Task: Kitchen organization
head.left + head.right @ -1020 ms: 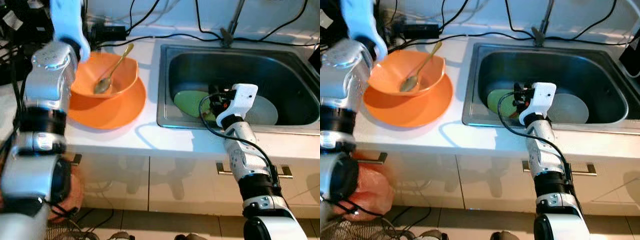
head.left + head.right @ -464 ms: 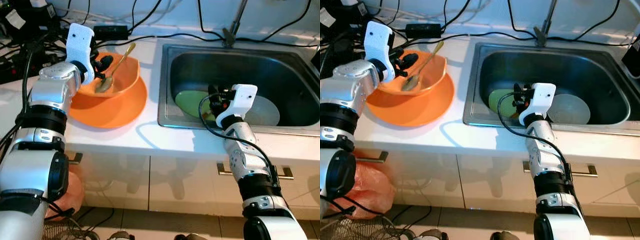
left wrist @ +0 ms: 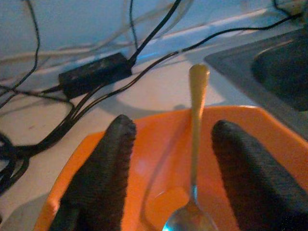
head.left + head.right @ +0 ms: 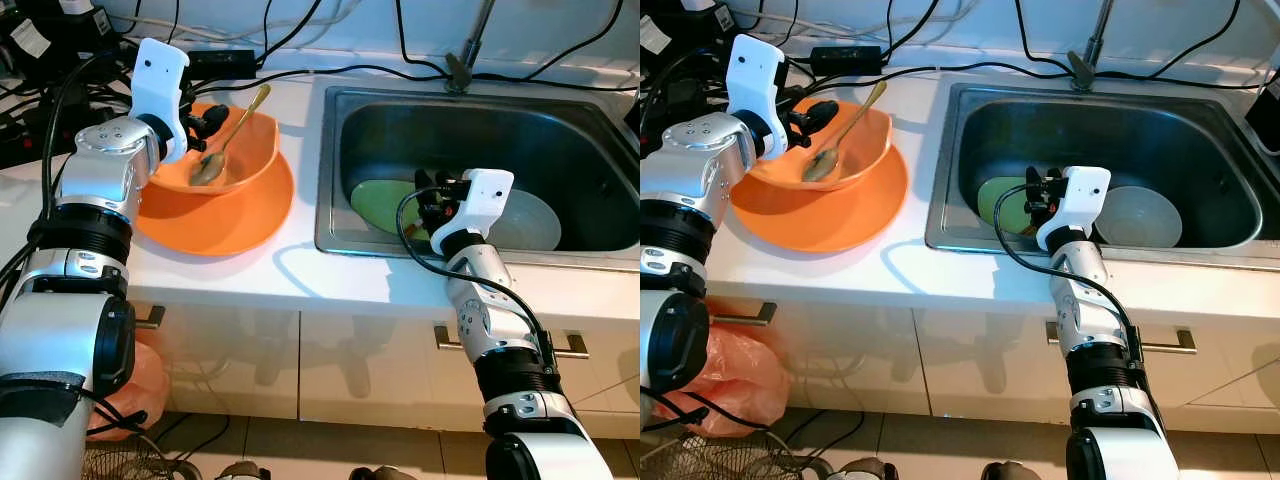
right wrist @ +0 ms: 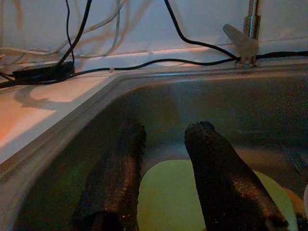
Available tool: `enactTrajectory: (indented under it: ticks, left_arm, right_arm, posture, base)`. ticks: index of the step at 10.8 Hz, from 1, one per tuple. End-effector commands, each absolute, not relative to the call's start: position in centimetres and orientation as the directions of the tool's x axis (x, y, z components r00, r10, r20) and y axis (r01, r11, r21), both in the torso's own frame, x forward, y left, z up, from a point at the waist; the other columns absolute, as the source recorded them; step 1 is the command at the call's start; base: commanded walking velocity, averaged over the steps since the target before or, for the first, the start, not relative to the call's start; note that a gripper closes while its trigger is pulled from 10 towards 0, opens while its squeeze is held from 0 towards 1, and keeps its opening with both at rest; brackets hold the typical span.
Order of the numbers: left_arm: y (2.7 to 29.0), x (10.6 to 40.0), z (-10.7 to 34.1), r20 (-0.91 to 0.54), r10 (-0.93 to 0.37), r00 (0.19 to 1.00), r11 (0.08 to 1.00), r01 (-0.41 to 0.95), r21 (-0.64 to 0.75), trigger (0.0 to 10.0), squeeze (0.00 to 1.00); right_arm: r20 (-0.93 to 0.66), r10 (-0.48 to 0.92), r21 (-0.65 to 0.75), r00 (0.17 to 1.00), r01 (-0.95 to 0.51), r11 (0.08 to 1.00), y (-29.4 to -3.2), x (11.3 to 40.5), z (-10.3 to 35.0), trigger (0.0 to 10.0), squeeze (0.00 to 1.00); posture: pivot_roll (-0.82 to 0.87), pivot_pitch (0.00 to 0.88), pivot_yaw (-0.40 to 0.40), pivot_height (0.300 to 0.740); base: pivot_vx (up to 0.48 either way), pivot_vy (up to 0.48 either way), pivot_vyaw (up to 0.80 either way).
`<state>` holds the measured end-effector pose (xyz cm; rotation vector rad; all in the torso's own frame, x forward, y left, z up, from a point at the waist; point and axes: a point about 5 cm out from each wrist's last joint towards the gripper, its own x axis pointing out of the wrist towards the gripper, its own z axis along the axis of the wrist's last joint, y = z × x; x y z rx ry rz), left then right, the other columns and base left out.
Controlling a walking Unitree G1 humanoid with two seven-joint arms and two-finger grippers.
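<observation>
On the counter left of the sink (image 4: 330,215), an orange bowl (image 4: 240,165) sits inside a wider orange plate (image 4: 235,220), a gold-handled spoon (image 4: 228,135) lying in the bowl with its handle leaning up over the far rim. Left gripper (image 4: 203,122) hovers at the bowl's near-left rim, fingers spread with the spoon handle between them in the wrist view, nothing pinched yet, so released. Right gripper (image 4: 428,200) reaches down into the sink, fingers apart over a green plate (image 4: 385,205) on the basin floor, empty too; can't tell if the tips touch it. A grey bowl (image 4: 1145,215) sits just beside the green plate, to its right. Black cables and a power adapter (image 4: 225,65) run along the back wall behind the bowl. Progress read: early. Dishes are split between counter and sink, nothing is in either hand, nothing stacked beyond the orange pair. Likely left: take the spoon out, lift the green plate and grey bowl out of the sink, group them somewhere
</observation>
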<state>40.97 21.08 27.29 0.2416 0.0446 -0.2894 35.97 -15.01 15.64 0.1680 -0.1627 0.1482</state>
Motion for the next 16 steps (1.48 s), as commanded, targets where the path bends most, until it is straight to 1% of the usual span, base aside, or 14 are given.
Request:
enactTrajectory:
  ticks: [1, 2, 3, 4, 8, 12, 13, 16]
  left_arm:
    - [20.8, 41.0, 28.2, -0.062, -0.313, 0.948, 0.913, 0.318, 0.254, 10.0, 1.0]
    - [20.7, 41.1, 28.0, -0.076, -0.316, 0.946, 0.91, 0.325, 0.258, 10.0, 1.0]
    - [20.5, 41.2, 27.2, -0.129, -0.323, 0.938, 0.896, 0.347, 0.278, 10.0, 1.0]
    - [20.4, 41.3, 26.7, -0.148, -0.308, 0.94, 0.894, 0.34, 0.292, 10.0, 0.0]
    - [19.8, 41.6, 25.6, -0.192, -0.285, 0.939, 0.894, 0.332, 0.302, 10.0, 0.0]
    - [18.7, 42.0, 25.3, -0.202, -0.272, 0.941, 0.897, 0.324, 0.303, 10.0, 0.0]
    - [18.1, 42.2, 25.5, -0.197, -0.268, 0.943, 0.899, 0.318, 0.301, 10.0, 0.0]
    - [17.6, 42.4, 25.9, -0.186, -0.248, 0.951, 0.908, 0.295, 0.298, 10.0, 0.0]
  right_arm:
    - [0.172, 0.121, 0.159, 0.977, -0.149, 0.976, -15.1, 35.9, 15.5, 10.0, 0.0]
    - [0.173, 0.121, 0.159, 0.977, -0.149, 0.976, -15.1, 35.9, 15.5, 10.0, 0.0]
    - [0.174, 0.121, 0.159, 0.977, -0.149, 0.976, -15.1, 35.9, 15.5, 10.0, 0.0]
    - [0.174, 0.12, 0.159, 0.977, -0.149, 0.976, -15.1, 35.9, 15.5, 10.0, 0.0]
    - [0.175, 0.12, 0.158, 0.977, -0.148, 0.976, -15.1, 35.9, 15.6, 10.0, 0.0]
    - [0.175, 0.12, 0.159, 0.977, -0.148, 0.976, -15.1, 35.9, 15.5, 10.0, 0.0]
    - [0.176, 0.119, 0.158, 0.977, -0.148, 0.976, -15.1, 35.8, 15.5, 10.0, 0.0]
    - [0.173, 0.121, 0.158, 0.978, -0.149, 0.976, -15.1, 35.5, 15.3, 10.0, 0.0]
  posture:
    - [0.07, 0.074, 0.006, 0.74]
    - [0.07, 0.073, 0.007, 0.74]
    - [0.07, 0.073, 0.008, 0.74]
    - [0.07, 0.073, 0.008, 0.74]
    - [0.06, 0.069, 0.01, 0.74]
    - [0.06, 0.063, 0.015, 0.74]
    - [0.06, 0.065, 0.016, 0.74]
    - [0.05, 0.078, 0.017, 0.74]
  base:
    - [0.0, 0.0, 0.0]
    - [0.0, 0.0, 0.0]
    - [0.0, 0.0, 0.0]
    - [0.0, 0.0, 0.0]
    - [0.0, 0.0, 0.0]
    - [0.0, 0.0, 0.0]
    - [0.0, 0.0, 0.0]
    - [0.0, 0.0, 0.0]
